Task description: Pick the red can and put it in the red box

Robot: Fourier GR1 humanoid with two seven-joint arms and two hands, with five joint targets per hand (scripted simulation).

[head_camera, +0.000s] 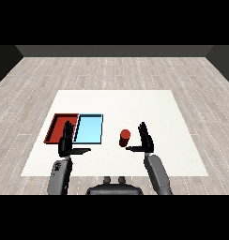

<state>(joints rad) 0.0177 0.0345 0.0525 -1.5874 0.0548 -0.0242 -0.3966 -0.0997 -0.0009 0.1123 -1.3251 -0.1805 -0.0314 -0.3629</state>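
Standing upright on the white table (149,101), the red can (125,137) sits right of the two trays and apart from them, with bare tabletop between it and the light blue tray (88,129). The can lies in neither tray.

The red tray (57,123) lies at the left of the table, and the light blue tray lies just beside it on its right, their long edges side by side.

The right hand (144,139) is held just to the right of the can, fingers straight and pointing away from the robot, thumb stretched out to the left below the can. The hand is open and holds nothing. A narrow gap shows between the fingers and the can's side; no contact is seen.

The left hand (66,142) is raised in front of the near edge of the trays, overlapping the right part of the red tray in this view. Its fingers are straight and pointing away, thumb stretched out to the right. It is open and holds nothing.

Both grey forearms come in from the lower corners, the left one (58,177) below the trays, the right one (157,174) below and right of the can.
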